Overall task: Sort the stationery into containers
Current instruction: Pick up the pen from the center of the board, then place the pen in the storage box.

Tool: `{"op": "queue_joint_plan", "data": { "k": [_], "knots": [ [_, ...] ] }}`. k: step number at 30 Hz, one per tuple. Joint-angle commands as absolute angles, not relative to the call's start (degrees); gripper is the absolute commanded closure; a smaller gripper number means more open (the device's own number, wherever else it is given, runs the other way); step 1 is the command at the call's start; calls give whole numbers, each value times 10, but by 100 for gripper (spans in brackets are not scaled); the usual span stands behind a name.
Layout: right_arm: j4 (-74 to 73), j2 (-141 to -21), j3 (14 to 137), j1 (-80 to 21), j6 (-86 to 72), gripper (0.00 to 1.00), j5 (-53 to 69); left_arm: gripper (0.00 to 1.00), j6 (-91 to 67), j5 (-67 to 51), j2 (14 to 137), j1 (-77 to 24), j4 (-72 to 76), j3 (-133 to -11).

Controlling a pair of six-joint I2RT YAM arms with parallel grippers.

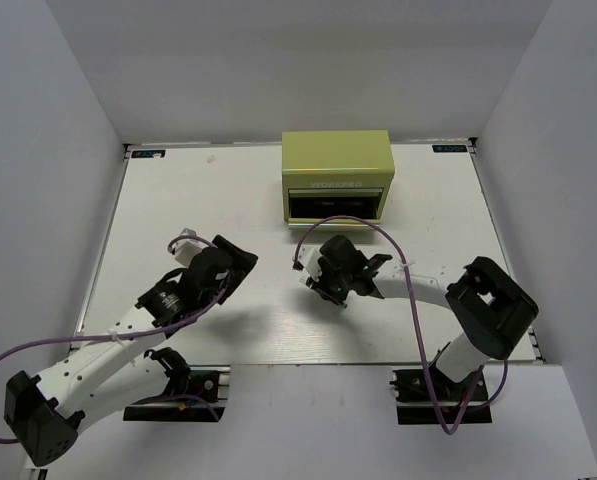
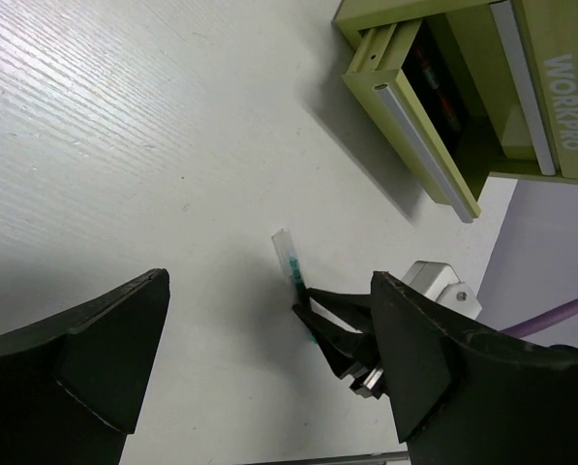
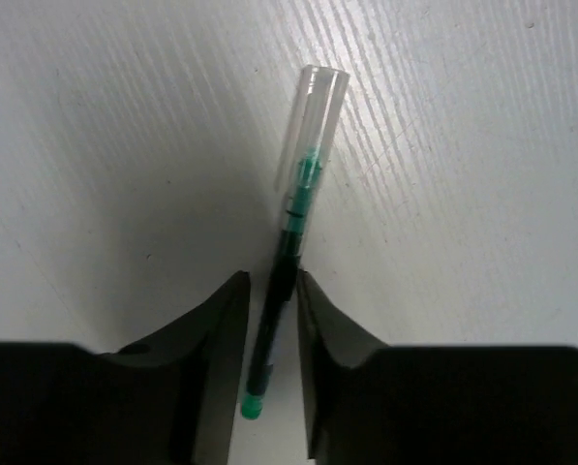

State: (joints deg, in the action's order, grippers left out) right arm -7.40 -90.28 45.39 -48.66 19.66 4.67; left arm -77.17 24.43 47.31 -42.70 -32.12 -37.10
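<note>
A thin dark pen (image 3: 298,194) with a clear cap and a green end lies on the white table. My right gripper (image 3: 271,281) is low over it, its jaws narrowly open on either side of the barrel; the right finger touches it and a small gap shows on the left. The left wrist view shows the same pen (image 2: 290,254) with the right gripper (image 2: 308,305) at it. My left gripper (image 2: 269,279) is open and empty, above the table to the left (image 1: 240,260). The olive-green tool chest (image 1: 338,165) has a front drawer (image 2: 419,136) pulled out with dark and red items inside.
The chest stands at the back middle of the table (image 1: 178,200). White walls close in the left, right and back sides. A purple cable (image 1: 378,235) loops from the right arm in front of the chest.
</note>
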Motion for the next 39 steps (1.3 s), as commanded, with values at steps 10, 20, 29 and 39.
{"op": "queue_joint_plan", "data": {
  "k": [10, 20, 29, 39],
  "knots": [
    [-127, -841, 424, -479, 308, 92, 145, 5, -764, 247, 493, -425, -298, -366],
    [-66, -809, 541, -409, 476, 94, 31, 5, -758, 236, 493, -425, -287, -350],
    [-66, -878, 650, -344, 564, 92, 43, 5, -758, 231, 481, -425, -276, -338],
    [-126, -969, 754, -319, 598, 56, 82, 5, -748, 221, 486, -425, -265, -338]
  ]
}}
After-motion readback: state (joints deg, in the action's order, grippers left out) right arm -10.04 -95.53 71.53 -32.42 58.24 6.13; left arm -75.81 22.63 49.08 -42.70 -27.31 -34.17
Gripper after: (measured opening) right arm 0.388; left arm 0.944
